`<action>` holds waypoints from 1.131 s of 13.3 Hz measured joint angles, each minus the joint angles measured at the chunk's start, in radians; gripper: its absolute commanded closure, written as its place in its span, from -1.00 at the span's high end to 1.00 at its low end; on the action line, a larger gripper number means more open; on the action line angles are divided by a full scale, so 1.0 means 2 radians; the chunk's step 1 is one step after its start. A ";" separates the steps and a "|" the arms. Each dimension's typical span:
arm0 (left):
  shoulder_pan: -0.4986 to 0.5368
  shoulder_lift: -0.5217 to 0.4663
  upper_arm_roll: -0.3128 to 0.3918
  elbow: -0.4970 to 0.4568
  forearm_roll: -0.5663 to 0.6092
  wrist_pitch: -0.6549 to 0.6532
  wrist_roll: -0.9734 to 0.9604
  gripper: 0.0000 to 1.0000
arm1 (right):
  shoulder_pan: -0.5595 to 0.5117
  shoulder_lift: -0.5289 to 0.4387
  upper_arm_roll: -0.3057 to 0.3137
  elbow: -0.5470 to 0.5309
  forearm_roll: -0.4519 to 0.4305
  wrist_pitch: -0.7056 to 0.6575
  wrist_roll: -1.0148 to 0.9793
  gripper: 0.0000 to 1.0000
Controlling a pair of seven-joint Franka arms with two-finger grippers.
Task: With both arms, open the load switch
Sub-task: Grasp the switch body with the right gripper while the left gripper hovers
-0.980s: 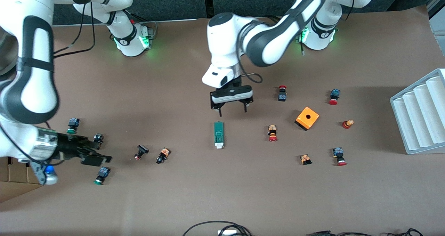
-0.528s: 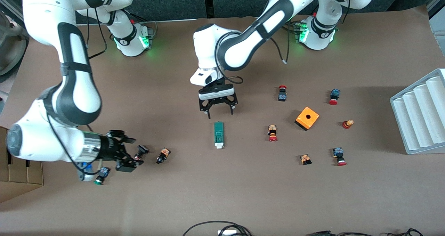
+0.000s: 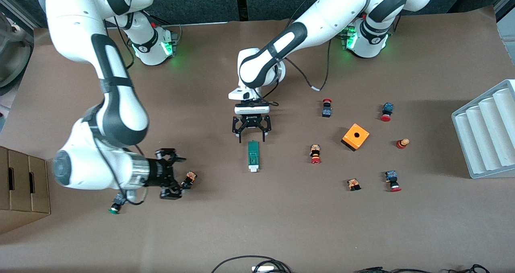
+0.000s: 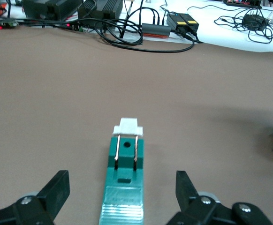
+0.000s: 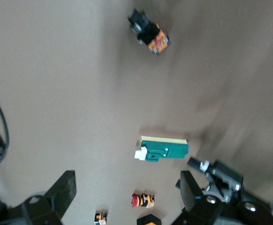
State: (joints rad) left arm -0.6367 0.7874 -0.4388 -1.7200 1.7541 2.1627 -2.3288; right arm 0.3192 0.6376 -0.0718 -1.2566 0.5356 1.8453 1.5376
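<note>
Moved since a second ago: both arms. Our left gripper (image 3: pixel 251 138) has come down from mid-table to hang just over the switch's plain green end; our right gripper (image 3: pixel 171 178) has swung in from the right arm's end of the table toward the middle, and now sits among the small push-buttons (image 3: pixel 188 180), well apart from the switch.

Item: load switch (image 3: pixel 252 156), green bar, lying flat near the middle of the table, clear of every edge. Long axis runs from the base edge toward the front edge. White piece (image 3: pixel 252 169) points at the front edge; green end points at the bases. In the left wrist view the switch (image 4: pixel 123 185) lies centred between the fingers (image 4: pixel 56 190), lengthwise.

Grippers: left spread wide, holding nothing. Right spread wide, holding nothing; its wrist view shows the switch (image 5: pixel 163 148) ahead, not yet reached.

Step, as we judge it: approach, no contact on either side.

Next move, as we judge it: left descends and clamps the green body across its width to steady it; right closes the gap and takes the white end to work it open.
</note>
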 measured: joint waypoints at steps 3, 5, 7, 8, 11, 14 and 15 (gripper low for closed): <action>-0.019 0.028 0.000 0.004 0.024 -0.036 -0.004 1.00 | 0.041 0.019 -0.001 0.001 0.000 0.021 0.068 0.98; -0.023 0.040 0.001 0.008 0.044 -0.046 -0.005 1.00 | 0.063 0.031 -0.001 0.001 0.000 0.035 0.101 0.96; -0.023 0.052 0.002 0.016 0.056 -0.053 -0.006 1.00 | 0.083 0.042 -0.001 0.002 0.000 0.053 0.130 0.94; -0.023 0.057 0.002 0.019 0.059 -0.055 -0.006 0.99 | 0.093 0.049 -0.001 0.003 0.000 0.063 0.142 0.93; -0.024 0.070 0.002 0.026 0.086 -0.063 -0.028 0.97 | 0.115 0.079 -0.002 0.014 0.000 0.077 0.168 0.90; -0.031 0.089 0.002 0.029 0.107 -0.092 -0.054 0.88 | 0.133 0.120 -0.009 0.042 0.000 0.080 0.175 0.90; -0.036 0.096 0.002 0.032 0.113 -0.099 -0.058 0.84 | 0.136 0.131 -0.010 0.049 0.000 0.081 0.176 0.89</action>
State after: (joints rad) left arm -0.7083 0.9794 -0.4344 -1.6563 1.9807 1.9638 -2.4448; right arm 0.5915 0.8991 -0.0922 -1.1579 0.5356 2.0081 1.8887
